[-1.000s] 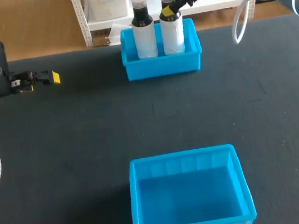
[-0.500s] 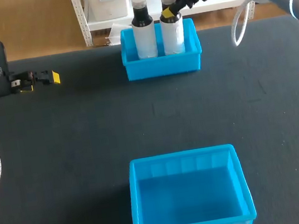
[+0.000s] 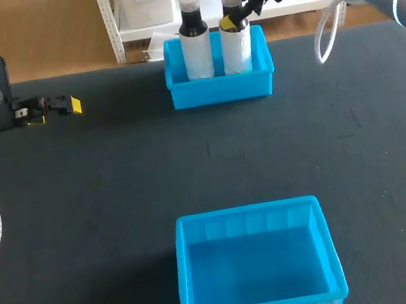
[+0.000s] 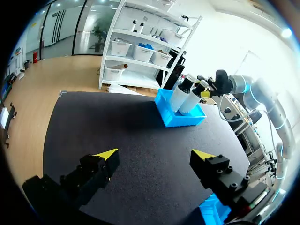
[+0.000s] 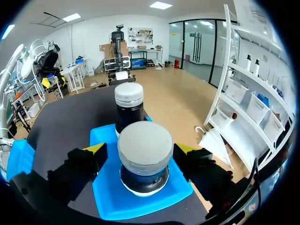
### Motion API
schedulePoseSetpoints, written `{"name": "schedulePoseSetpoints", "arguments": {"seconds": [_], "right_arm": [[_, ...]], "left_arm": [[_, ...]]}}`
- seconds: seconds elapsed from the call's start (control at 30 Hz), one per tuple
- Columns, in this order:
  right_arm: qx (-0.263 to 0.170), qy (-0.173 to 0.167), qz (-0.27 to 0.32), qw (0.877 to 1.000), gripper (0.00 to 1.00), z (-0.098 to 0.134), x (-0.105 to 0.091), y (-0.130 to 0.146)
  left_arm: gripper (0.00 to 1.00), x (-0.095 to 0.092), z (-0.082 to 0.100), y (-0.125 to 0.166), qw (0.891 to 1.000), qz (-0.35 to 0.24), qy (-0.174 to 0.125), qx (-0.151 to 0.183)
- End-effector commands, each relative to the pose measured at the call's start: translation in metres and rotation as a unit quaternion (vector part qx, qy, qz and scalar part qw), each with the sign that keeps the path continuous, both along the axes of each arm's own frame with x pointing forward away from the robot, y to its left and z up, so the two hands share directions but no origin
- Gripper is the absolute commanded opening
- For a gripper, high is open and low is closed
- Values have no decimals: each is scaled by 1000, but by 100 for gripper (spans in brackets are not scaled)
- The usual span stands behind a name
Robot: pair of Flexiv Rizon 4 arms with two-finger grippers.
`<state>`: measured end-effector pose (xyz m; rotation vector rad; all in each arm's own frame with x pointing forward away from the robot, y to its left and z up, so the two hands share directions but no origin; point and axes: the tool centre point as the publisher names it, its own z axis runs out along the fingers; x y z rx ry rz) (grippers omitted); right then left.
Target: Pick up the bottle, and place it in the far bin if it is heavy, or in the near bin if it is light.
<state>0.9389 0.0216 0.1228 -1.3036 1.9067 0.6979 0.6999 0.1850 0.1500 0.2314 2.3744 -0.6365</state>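
Bottle point(image 3: 235, 40) upright in far bin point(image 3: 220, 90), neck between the fingers of the right gripper point(image 5: 140, 150).
Jaws open, not touching it; left gripper point(image 4: 154, 155), also open, well apart.

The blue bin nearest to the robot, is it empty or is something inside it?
Empty. The head view looks down into the near bin and shows only its bare blue floor and walls; nothing lies in it.

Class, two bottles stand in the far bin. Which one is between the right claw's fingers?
The right-hand bottle in the head view: the right claw has a finger on each side of it. The left-hand bottle stands clear of the claw.
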Motion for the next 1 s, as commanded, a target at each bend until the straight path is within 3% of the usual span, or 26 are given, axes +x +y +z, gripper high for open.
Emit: {"name": "schedulePoseSetpoints", "arguments": {"seconds": [0.03,0.4,0.77,1.0], "right_arm": [[31,86,118,989,100,2,10,-2],[13,81,90,993,100,12,2,-33],[16,85,44,995,100,23,-24,-88],[9,86,40,995,100,31,-44,-100]], "left_arm": [[100,0,0,0,1000,0,0,0],[100,0,0,0,1000,0,0,0],[100,0,0,0,1000,0,0,0],[100,0,0,0,1000,0,0,0]]}}
